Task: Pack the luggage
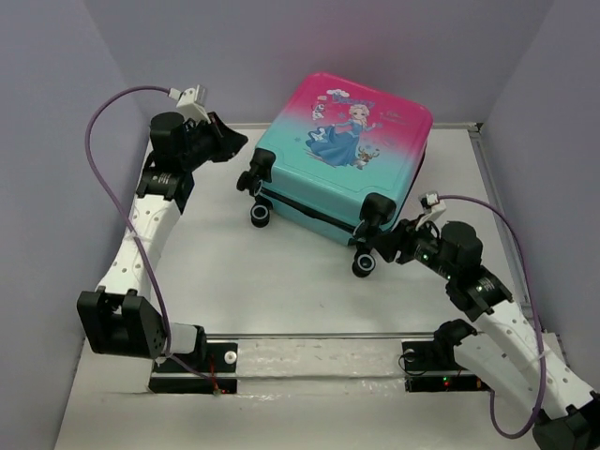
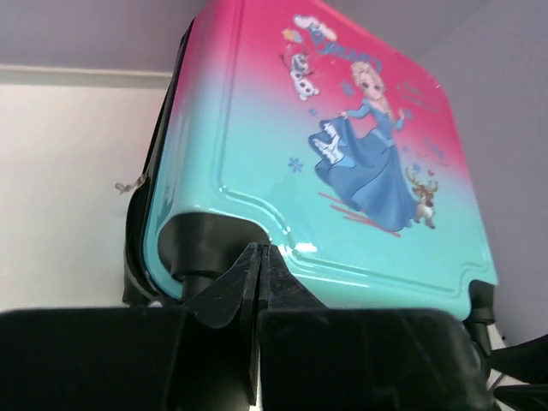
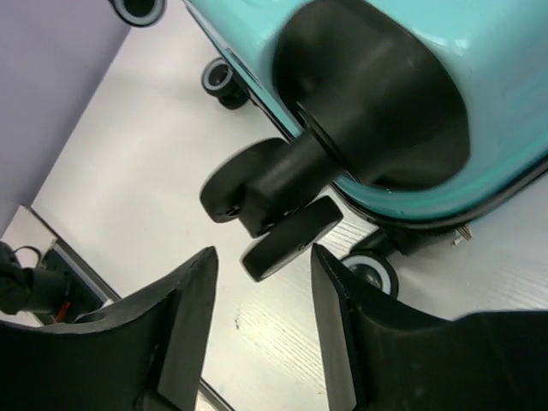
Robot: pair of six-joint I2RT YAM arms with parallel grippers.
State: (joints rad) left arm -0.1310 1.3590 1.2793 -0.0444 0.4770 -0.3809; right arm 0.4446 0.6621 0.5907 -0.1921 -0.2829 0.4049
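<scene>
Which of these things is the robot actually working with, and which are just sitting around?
Part of the job:
- suitcase, lying flat
- left gripper, shut
- right gripper, open just short of a suitcase wheel

Just there:
- table
- purple cables

Top cam sits high behind the two black arm bases (image 1: 192, 366), looking down and forward over the whole white tabletop (image 1: 281, 291) to its far edge. Left wrist cam is high and close, facing slightly down across the printed lid of the pink-to-teal hard-shell suitcase (image 2: 257, 154). Right wrist cam is practically on top of one of its black caster wheels (image 3: 244, 188), with tabletop behind. All three views share that suitcase, but only the top one gets it whole.
</scene>
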